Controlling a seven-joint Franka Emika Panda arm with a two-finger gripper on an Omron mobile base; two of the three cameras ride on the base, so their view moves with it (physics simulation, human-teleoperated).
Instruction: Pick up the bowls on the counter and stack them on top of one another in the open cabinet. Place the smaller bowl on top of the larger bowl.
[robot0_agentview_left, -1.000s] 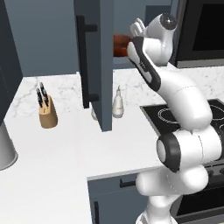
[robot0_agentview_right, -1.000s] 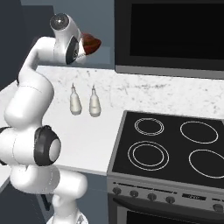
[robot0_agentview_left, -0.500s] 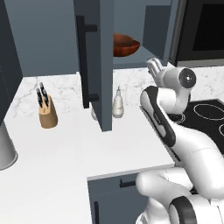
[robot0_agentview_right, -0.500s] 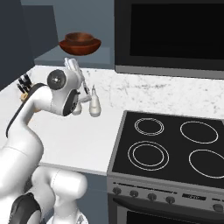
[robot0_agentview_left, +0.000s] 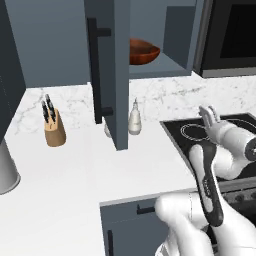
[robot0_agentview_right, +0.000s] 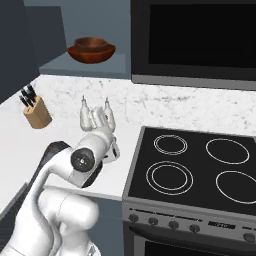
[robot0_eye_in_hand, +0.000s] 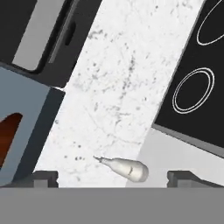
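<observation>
While bowls (robot0_agentview_right: 91, 50) sit stacked in cabinet (robot0_agentview_left: 165, 55), pincer (robot0_agentview_right: 100, 116) spreads empty.

knife block (robot0_agentview_left: 54, 131): far left, dark handles up | two pale bottles (robot0_agentview_right: 86, 115): side by side near back wall | black stovetop (robot0_agentview_right: 200, 170): right, four rings | grey cylinder (robot0_agentview_left: 6, 170): near left edge

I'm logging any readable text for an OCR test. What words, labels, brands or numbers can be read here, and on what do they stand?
None can be read.
Stove control panel: a small dark display strip and knobs, too small to show any characters.
Knife block, the pale bottles and the bowls in the cabinet: plain, with no label.
Stovetop: white burner rings alone, no writing.
</observation>
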